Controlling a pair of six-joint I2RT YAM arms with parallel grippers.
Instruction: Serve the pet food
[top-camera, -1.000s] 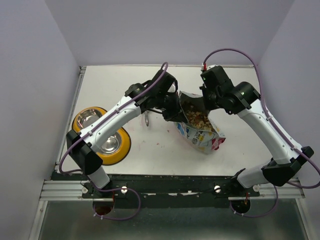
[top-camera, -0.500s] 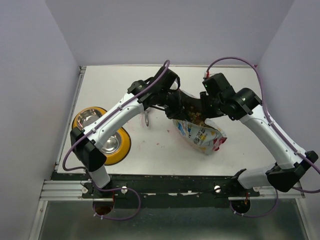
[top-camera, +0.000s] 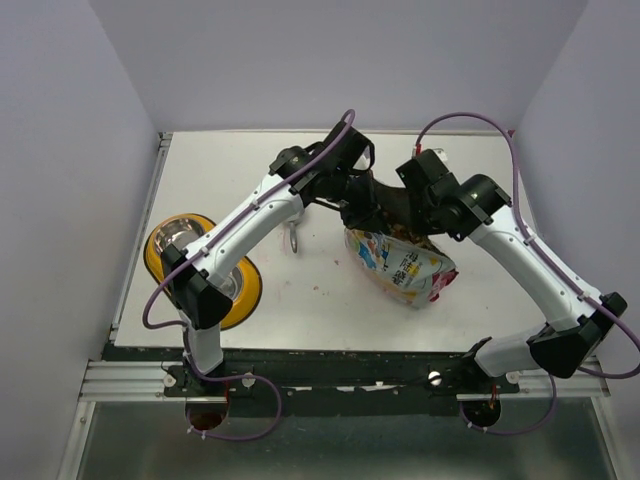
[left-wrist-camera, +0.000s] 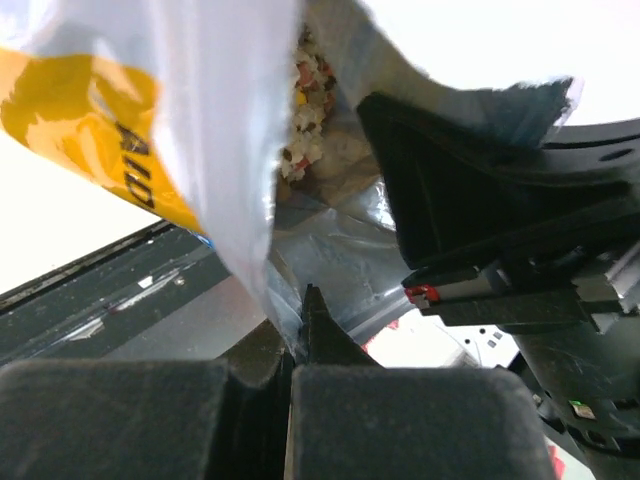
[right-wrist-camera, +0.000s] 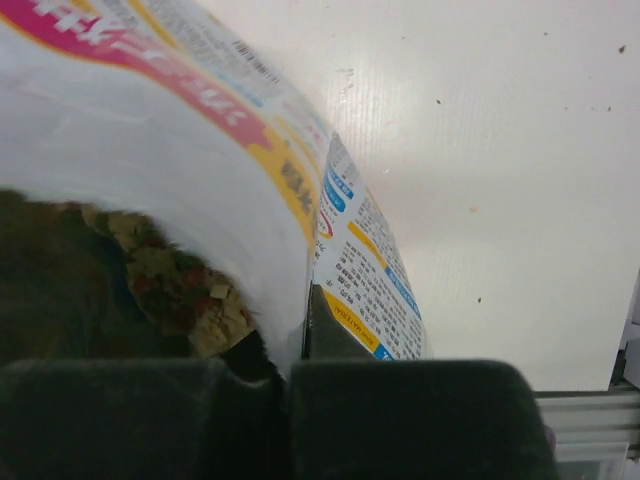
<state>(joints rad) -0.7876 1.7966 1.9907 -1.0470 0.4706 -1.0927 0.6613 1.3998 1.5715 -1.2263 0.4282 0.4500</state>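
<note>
- A yellow double-bowl feeder (top-camera: 152, 252) sits at the left edge of the white bench (top-camera: 300, 300), well apart from the bag (top-camera: 402, 268). A metal scoop (top-camera: 294, 238) lies between them.
- Both arms meet over the bag's mouth and partly hide it from above.
- The bench is specked with crumbs, and pale lavender walls (top-camera: 70, 150) close it in on three sides.
- The bag lies right of centre, its long axis diagonal, with the mouth toward the far left and the bottom toward the near right.
- The left pincer (left-wrist-camera: 290, 330) is clamped on one lip of the bag and the right pincer (right-wrist-camera: 295, 320) on the other.
- The pet food (left-wrist-camera: 305, 110) shows inside the bag at its mouth.
</note>
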